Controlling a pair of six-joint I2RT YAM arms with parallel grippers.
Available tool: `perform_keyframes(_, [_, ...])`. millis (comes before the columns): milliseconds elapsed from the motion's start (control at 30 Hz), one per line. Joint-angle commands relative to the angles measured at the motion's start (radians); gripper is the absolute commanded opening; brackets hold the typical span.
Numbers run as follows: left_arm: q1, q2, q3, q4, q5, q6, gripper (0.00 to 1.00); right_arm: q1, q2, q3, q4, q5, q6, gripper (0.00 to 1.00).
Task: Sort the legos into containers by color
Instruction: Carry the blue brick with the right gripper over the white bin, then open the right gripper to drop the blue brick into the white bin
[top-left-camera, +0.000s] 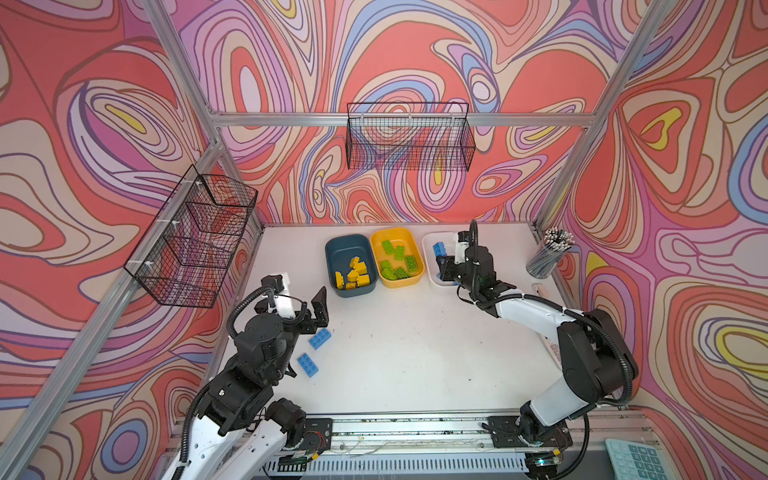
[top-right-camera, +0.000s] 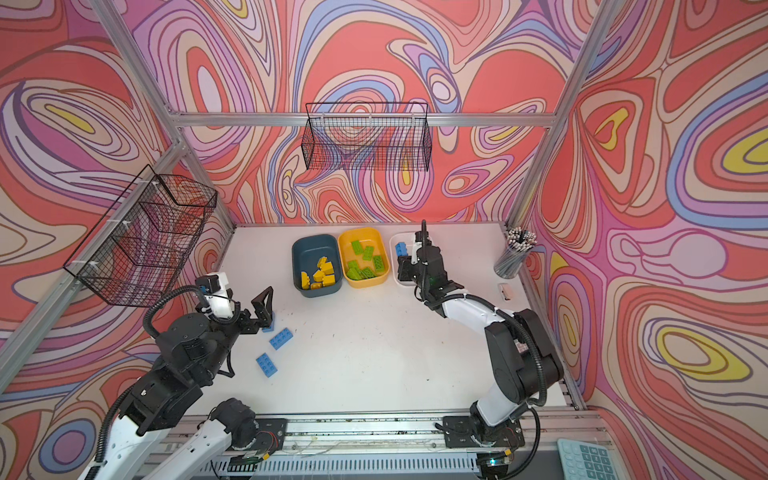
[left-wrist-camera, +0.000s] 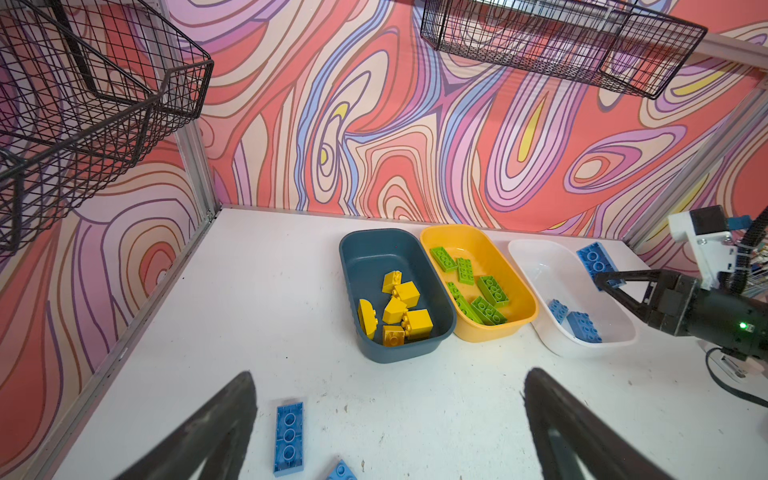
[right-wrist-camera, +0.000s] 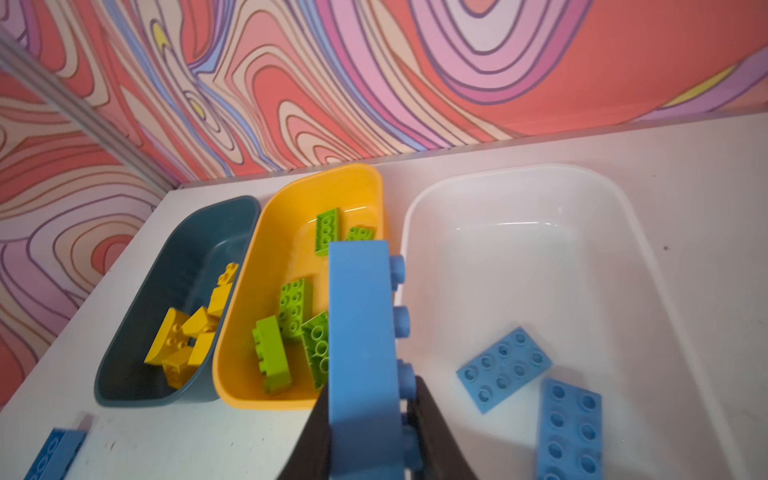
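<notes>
While your right claw (left-wrist-camera: 607, 283) clamps the light blue brick (right-wrist-camera: 361, 332) above the white tub (right-wrist-camera: 540, 270), close to its rim, nudge it further inside before releasing; your left claw (left-wrist-camera: 390, 372) gapes apart near loose blue bricks (top-left-camera: 320, 338) on the worktop (top-left-camera: 415, 353).

**What sits at the edges**

A long black wire basket (top-left-camera: 409, 137) hangs on the back wall. A compartmented wire basket (top-left-camera: 191, 237) hangs on the left wall. A grey mesh pen cup (top-left-camera: 546, 257) stands in the worktop's (top-left-camera: 415, 365) far right corner. A teal calculator (top-left-camera: 636, 459) lies beyond the near right corner.
</notes>
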Motion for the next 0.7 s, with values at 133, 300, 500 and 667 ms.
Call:
perform_keyframes(133, [-0.001, 0.016, -0.005, 0.005, -0.008, -0.009, 1.0, -0.052, 0.099, 0.064, -0.032, -0.058, 0.106, 0.16])
perform_keyframes(300, [-0.001, 0.024, -0.004, 0.005, -0.008, -0.01, 1.0, -0.062, 0.118, 0.079, -0.041, -0.04, 0.107, 0.36])
perform_keyframes(500, [0.0, 0.03, -0.004, 0.003, -0.009, -0.012, 1.0, -0.062, 0.121, 0.081, -0.046, -0.023, 0.102, 0.53])
perform_keyframes(667, [-0.002, 0.038, -0.004, 0.003, -0.008, -0.009, 1.0, -0.063, 0.108, 0.073, -0.049, -0.01, 0.092, 0.57])
